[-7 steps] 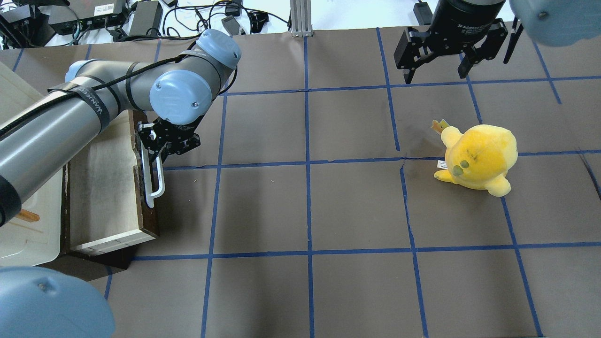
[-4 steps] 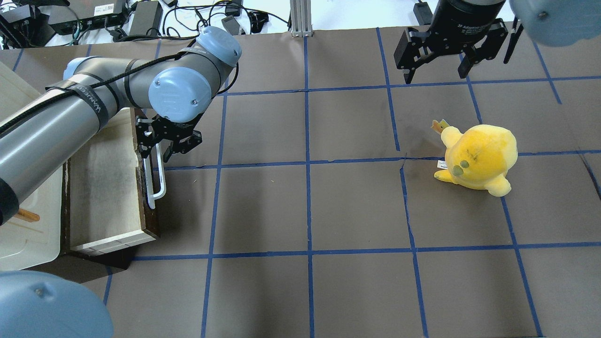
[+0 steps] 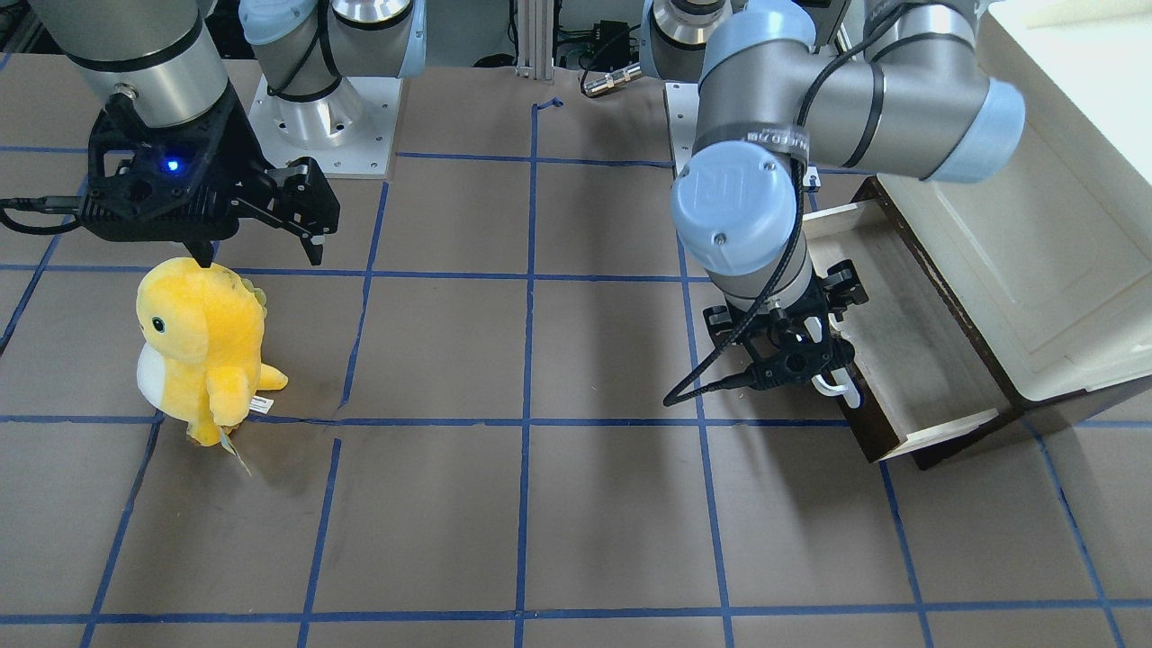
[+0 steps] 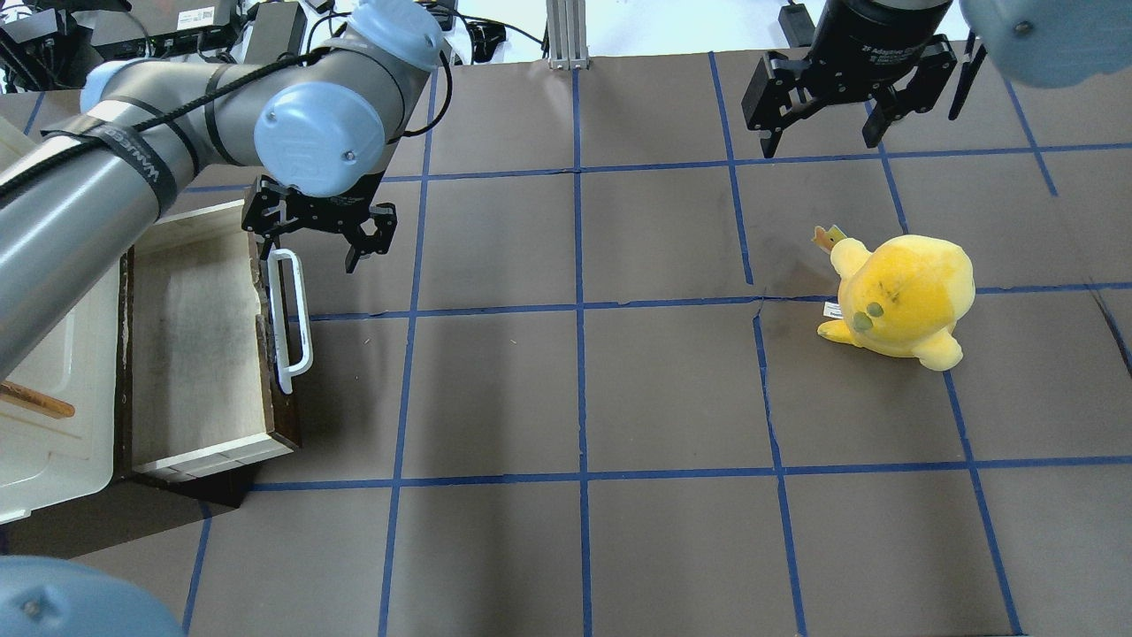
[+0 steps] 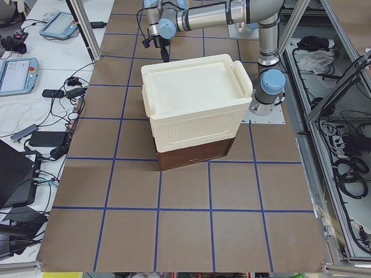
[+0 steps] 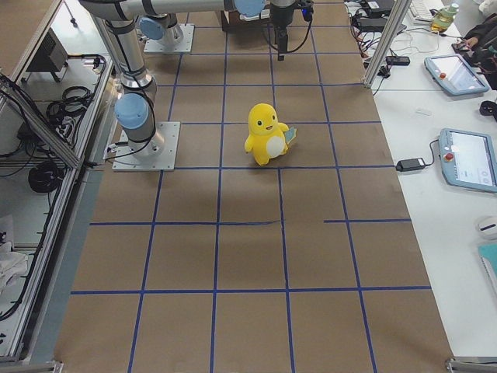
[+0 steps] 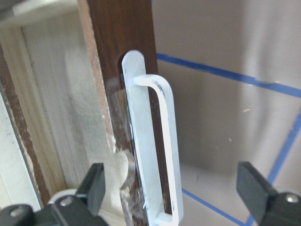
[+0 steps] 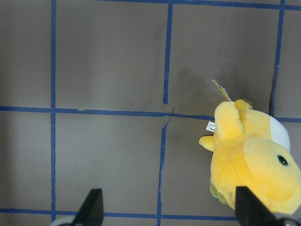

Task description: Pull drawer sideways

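Observation:
The drawer (image 4: 195, 345) stands pulled out of the cabinet (image 4: 53, 425), with a dark brown front (image 4: 276, 402) and a long white bar handle (image 4: 293, 318). My left gripper (image 4: 311, 248) is open and empty, raised over the far end of the handle. The left wrist view shows the handle (image 7: 155, 150) below, between the spread fingers (image 7: 91, 183). In the front view the left gripper (image 3: 792, 355) hangs beside the drawer (image 3: 900, 360). My right gripper (image 4: 821, 140) is open and empty at the far right, above the table.
A yellow plush toy (image 4: 898, 296) stands on the right half of the table, just in front of the right gripper; it also shows in the right wrist view (image 8: 254, 160). The cream cabinet (image 3: 1062, 243) fills the table's left edge. Cables lie behind the table.
My left gripper has opened, let go of the handle and moved up and back toward the handle's far end. The drawer and the right arm have not moved.

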Robot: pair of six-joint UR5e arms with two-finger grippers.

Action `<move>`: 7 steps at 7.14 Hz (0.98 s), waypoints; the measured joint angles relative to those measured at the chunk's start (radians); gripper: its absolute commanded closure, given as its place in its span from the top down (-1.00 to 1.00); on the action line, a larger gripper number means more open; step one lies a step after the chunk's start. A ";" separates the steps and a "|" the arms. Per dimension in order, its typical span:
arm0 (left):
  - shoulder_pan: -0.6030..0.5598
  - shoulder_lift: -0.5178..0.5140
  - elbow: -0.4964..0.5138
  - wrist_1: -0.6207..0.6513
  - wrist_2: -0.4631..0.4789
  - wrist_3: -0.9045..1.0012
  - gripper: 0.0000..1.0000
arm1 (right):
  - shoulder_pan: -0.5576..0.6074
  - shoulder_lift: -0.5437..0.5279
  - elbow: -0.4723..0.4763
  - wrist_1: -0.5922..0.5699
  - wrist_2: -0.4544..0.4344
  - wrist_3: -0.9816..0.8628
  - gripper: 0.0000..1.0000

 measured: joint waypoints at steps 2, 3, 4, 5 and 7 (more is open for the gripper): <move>0.011 0.075 0.034 -0.001 -0.109 0.104 1.00 | 0.000 0.000 0.000 0.000 0.000 0.000 1.00; 0.029 0.120 0.049 0.001 -0.177 0.145 1.00 | 0.000 0.000 0.000 0.000 0.000 0.000 1.00; 0.066 0.164 0.056 0.002 -0.249 0.210 1.00 | 0.000 0.000 0.000 0.000 0.000 -0.001 1.00; 0.112 0.207 0.051 0.003 -0.320 0.311 1.00 | 0.000 0.000 0.000 0.000 0.000 0.000 1.00; 0.163 0.264 0.020 0.013 -0.384 0.470 1.00 | 0.000 0.000 0.000 0.000 -0.001 0.000 1.00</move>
